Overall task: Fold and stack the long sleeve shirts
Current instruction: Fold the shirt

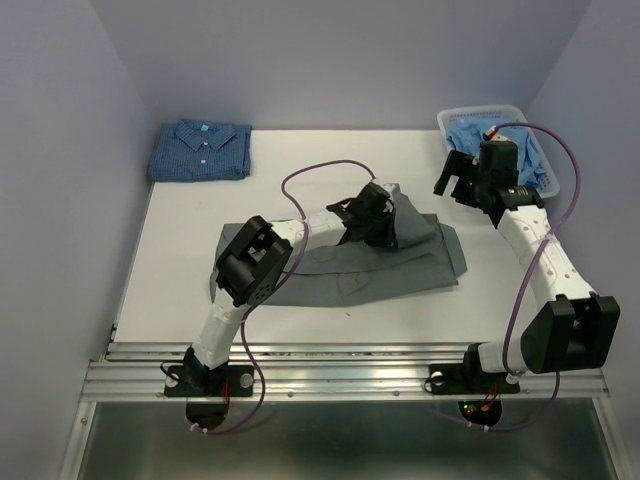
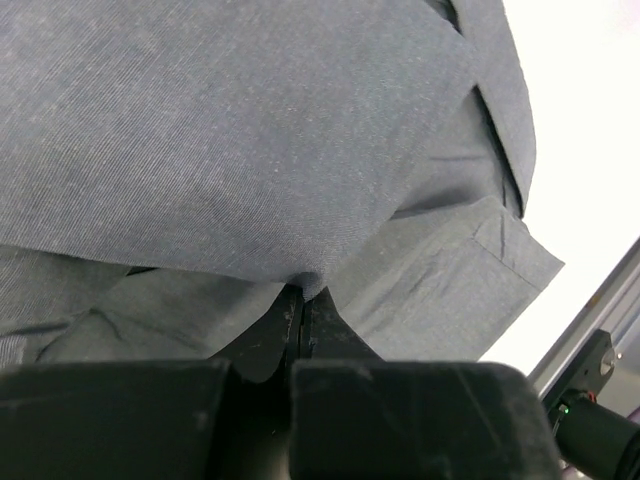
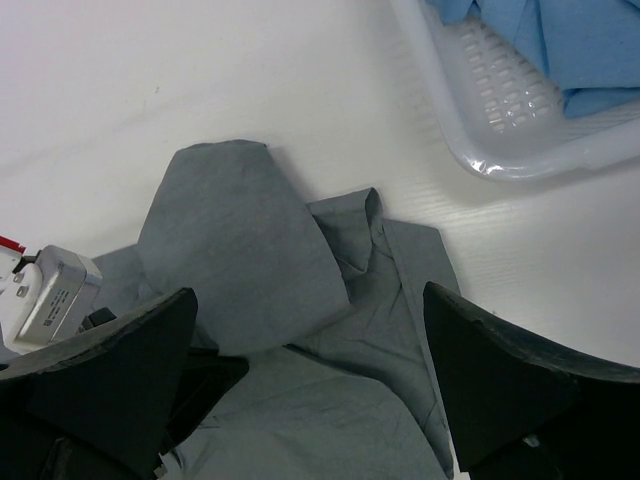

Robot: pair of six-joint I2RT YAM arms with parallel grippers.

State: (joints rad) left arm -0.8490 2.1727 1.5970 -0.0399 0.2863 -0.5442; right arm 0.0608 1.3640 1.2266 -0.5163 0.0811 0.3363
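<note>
Left pincer (image 1: 375,215): jaws pressed together. In the left wrist view the fingers (image 2: 303,320) meet with no gap, and a fold of the grey shirt (image 2: 250,130) runs down into their tips, so the pincer is pinching that cloth.

Right pincer (image 1: 455,178): jaws spread wide and holding nothing. In the right wrist view its two dark fingers (image 3: 110,370) stand well apart, hanging above the cloth without touching it.

Task items: the grey shirt (image 1: 350,270) lies spread on the table (image 1: 300,160) directly under the left pincer and extends towards that arm's base. One flap is turned over beside the collar. The blue checked shirt (image 1: 200,150) lies folded far to the left of the left pincer, at the back of the table, well apart from the grey one.

Surroundings: a white basket (image 1: 445,122) holding light blue cloth (image 1: 520,150) sits just behind the right pincer. Nothing lies between the two pincers except bare table and the shirt's edge.

View differences: only the top view shows the checked shirt. Only the left wrist view shows the closed fingertips. The right wrist view shows the turned-over flap of the grey shirt (image 3: 240,230), the collar and the basket's rim (image 3: 470,150).
</note>
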